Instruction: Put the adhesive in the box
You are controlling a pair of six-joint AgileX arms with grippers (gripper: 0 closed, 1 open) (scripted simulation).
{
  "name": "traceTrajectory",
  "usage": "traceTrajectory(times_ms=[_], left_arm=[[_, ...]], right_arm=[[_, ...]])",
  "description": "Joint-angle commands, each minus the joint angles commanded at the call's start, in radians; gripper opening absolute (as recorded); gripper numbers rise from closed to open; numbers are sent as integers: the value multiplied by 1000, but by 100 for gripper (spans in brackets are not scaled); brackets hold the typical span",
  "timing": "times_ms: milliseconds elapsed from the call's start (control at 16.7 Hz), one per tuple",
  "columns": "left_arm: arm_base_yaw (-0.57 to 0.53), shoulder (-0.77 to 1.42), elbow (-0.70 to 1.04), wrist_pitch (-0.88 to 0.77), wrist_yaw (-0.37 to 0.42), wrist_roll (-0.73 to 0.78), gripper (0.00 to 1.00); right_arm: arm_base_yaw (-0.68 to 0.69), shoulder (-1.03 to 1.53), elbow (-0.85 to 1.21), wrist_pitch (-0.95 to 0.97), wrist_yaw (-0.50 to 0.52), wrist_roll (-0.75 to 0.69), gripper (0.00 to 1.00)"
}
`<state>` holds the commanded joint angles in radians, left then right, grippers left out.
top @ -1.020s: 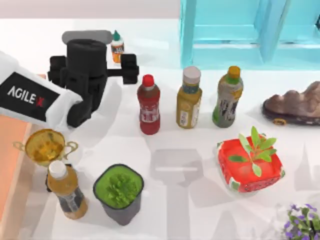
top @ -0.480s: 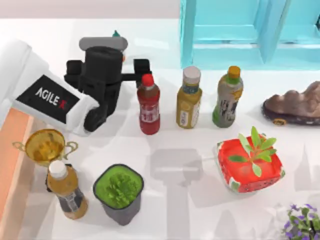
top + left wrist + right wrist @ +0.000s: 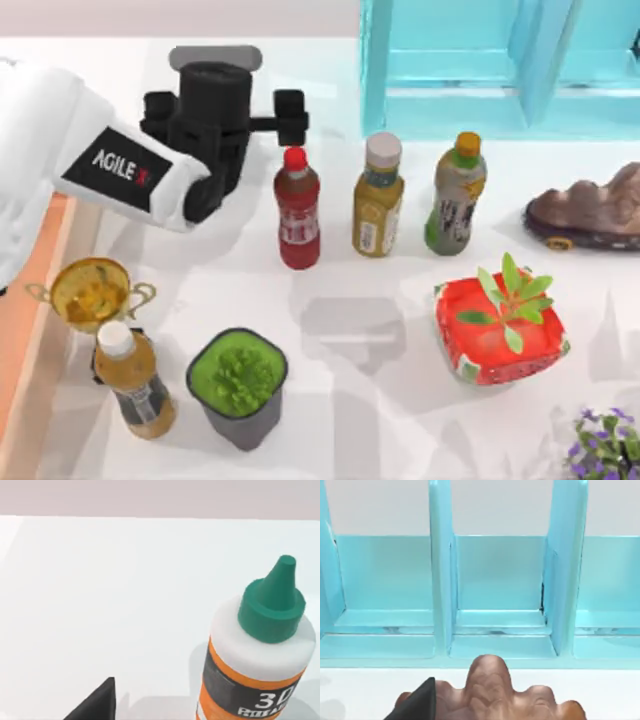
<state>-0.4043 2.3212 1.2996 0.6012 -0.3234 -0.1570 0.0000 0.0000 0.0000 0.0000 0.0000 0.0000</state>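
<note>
— Fingers first: how did the left gripper (image 3: 222, 105) stand?

— Apart, as far as I could judge. From above, its two black ends were spread wide, and the left wrist view showed one dark finger (image 3: 95, 705) well off to the side of the glue bottle (image 3: 255, 660). Nothing was gripping the bottle.

— And where was the bottle?

— Upright on the white table (image 3: 400, 440), at the far left part, with the gripper hovering over it. Its green cap pointed up and the orange label faced the wrist camera.

— So which step was that?

— The approach, I'd say. The grasp was not yet made, and the box (image 3: 30, 290) lay at the table's left edge, well apart from the bottle.

— What did the next move call for?

— Probably centring the fingers on the white body, coming down and closing below the cap. It also had to keep clear of the red bottle (image 3: 298, 210) just beside the gripper.

— The arm itself?

— The left arm reached in from the left, its white forearm slanting across the table with the wrist turned down. The right arm sat parked, facing the brown rock (image 3: 490, 690) and the blue cabinet (image 3: 500, 580).
</note>
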Motion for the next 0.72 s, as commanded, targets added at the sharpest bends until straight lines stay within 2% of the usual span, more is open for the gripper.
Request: traceTrajectory(times_ms=[360,720], left_arm=[[28,181,223,-39,28,10,100],[30,213,259,-44,30,11,100]], right_arm=[[0,0,0,0,0,0,100],[0,0,0,0,0,0,100]])
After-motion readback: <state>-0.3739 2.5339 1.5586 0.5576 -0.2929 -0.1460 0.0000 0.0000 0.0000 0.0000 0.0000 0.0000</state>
